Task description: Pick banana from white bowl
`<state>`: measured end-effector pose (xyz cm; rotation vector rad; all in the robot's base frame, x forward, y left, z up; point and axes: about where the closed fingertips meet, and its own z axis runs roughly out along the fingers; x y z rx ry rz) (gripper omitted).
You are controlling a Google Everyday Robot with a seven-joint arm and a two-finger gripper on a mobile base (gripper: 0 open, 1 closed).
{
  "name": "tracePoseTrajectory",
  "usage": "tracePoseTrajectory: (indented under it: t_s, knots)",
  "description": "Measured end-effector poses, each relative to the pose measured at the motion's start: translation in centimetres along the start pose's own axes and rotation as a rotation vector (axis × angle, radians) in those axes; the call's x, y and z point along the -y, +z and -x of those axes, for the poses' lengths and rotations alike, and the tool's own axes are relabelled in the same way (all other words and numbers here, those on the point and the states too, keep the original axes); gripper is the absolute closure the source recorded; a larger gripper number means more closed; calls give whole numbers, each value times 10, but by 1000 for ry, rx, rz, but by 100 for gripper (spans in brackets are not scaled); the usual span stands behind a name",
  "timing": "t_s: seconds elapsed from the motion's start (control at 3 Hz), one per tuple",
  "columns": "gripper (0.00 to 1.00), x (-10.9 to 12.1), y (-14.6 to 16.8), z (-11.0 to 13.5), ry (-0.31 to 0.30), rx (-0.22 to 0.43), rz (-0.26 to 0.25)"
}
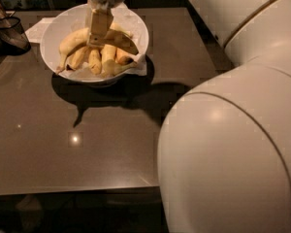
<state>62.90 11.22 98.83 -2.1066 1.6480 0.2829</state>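
The white bowl (51,33), lined with crinkled white paper, stands at the far left-middle of the brown table. It holds several yellow bananas (106,55) lying side by side. My gripper (98,35) reaches straight down from the top of the view over the bowl. Its tip holds a banana above the others at the bowl's middle. It hides part of the bananas beneath it.
A dark mesh basket (9,33) stands at the far left edge. A white napkin (36,29) lies behind the bowl. My big white arm links (233,144) fill the right side. The table's front edge (72,191) runs along the bottom.
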Motion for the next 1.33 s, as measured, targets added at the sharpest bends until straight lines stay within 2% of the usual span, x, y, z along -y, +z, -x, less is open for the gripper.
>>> tracePoseTrajectory:
  t_s: [0.67, 1.33]
  knots:
    - [100, -31, -24, 39, -27, 12, -13]
    - [100, -49, -26, 74, -36, 49, -6]
